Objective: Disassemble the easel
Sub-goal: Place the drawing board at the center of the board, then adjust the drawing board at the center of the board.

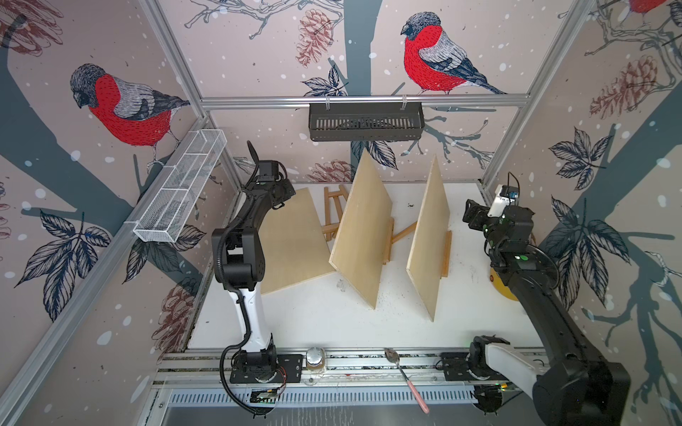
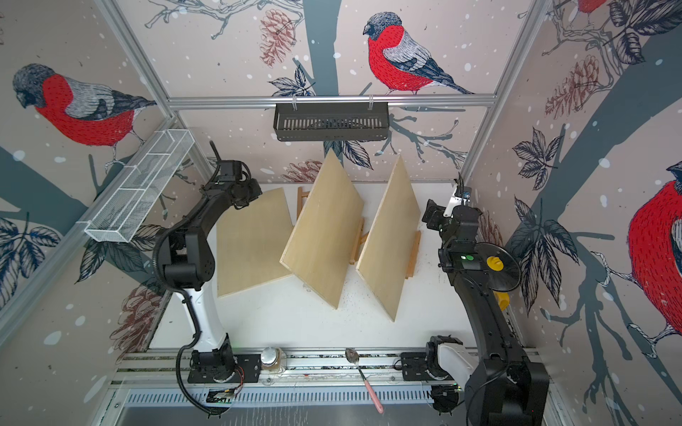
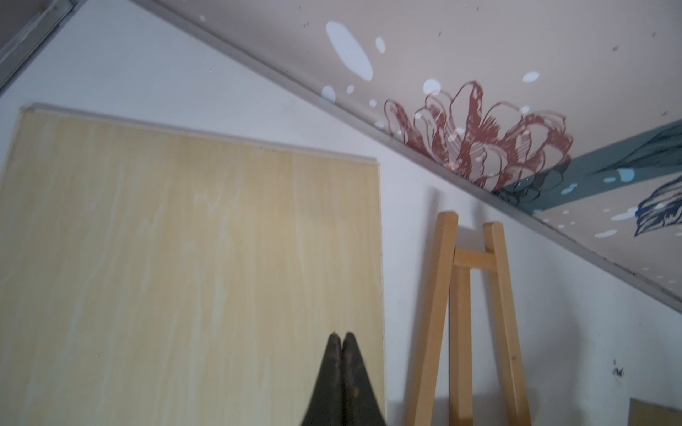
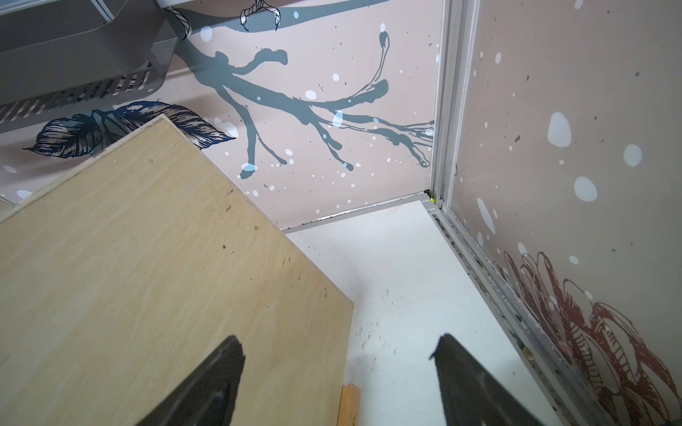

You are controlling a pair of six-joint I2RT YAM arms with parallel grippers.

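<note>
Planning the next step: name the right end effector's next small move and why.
Probably ease the right end effector forward onto the rightmost board: it is open, the board's edge shows between its fingers, and the board rests on its easel.

Enclosure: three walls lined with pale pink wallpaper printed with red-breasted bullfinches, pine cones, dark leaves and grey-blue branches, with white flecks. Aluminium profiles frame the panels; a vertical profile closes the rear right corner. A black slotted basket hangs by two clips from the rear horizontal profile. A white wire-mesh basket, divided into compartments, hangs on the left-wall profile. The worktop is white, with dark specks near its centre and right edge. An aluminium rail runs along its front edge, with a slotted metal panel beyond. Lighting is even and diffuse
</note>
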